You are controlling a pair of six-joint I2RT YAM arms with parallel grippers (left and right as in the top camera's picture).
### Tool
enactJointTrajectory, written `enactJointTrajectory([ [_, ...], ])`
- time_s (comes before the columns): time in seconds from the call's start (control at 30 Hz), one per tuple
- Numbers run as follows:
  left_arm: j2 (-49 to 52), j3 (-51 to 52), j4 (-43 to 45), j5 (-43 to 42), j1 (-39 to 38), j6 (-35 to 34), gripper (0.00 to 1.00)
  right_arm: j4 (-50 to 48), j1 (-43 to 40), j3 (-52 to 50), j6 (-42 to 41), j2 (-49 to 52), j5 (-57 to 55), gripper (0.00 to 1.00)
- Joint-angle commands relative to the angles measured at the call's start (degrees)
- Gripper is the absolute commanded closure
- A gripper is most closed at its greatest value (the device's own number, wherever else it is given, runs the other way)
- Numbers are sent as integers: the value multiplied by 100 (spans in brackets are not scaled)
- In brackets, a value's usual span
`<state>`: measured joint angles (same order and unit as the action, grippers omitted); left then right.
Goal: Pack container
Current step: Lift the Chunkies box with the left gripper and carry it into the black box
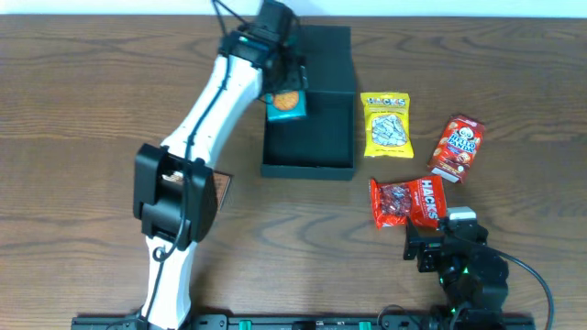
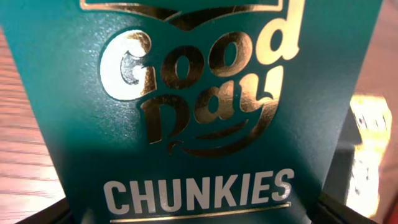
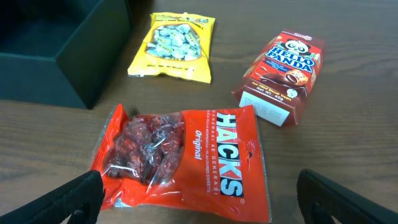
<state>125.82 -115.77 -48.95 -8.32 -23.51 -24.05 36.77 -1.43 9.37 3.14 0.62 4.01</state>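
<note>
The dark teal-green container (image 1: 308, 167) stands open at the table's back middle, also seen in the right wrist view (image 3: 56, 68). My left gripper (image 1: 286, 87) is opening around a small teal Good Day Chunkies cookie box (image 1: 285, 104) and releases it over the container's left side; the box fills the left wrist view (image 2: 193, 112) and hides the fingers. My right gripper (image 3: 199, 193) is open and empty, its fingers either side of the near end of a red Hacks candy bag (image 3: 180, 155), (image 1: 406, 202).
A yellow candy bag (image 1: 386, 125), (image 3: 175, 46) lies right of the container. A red Hello Panda box (image 1: 456, 148), (image 3: 281, 74) lies further right. A brown flap (image 1: 223, 190) lies by the left arm's elbow.
</note>
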Motion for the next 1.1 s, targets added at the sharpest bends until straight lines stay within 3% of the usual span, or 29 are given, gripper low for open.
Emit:
enactJointTrajectory([
  [0.0,2,-177,-28,122,-199,422,17,9,-31,-50,-50,-31,-66,1],
  [0.33,11,-173,-76,70,-544,691,15,9,-31,-50,-50,-31,-66,1],
  [0.73,46,-164,-699,-286,-686,306,16,11,-31,-50,-50,-31,-66,1],
  [1.07,44,-173,-317,149,-706,514,14,11,-31,-50,-50,-31,-66,1],
])
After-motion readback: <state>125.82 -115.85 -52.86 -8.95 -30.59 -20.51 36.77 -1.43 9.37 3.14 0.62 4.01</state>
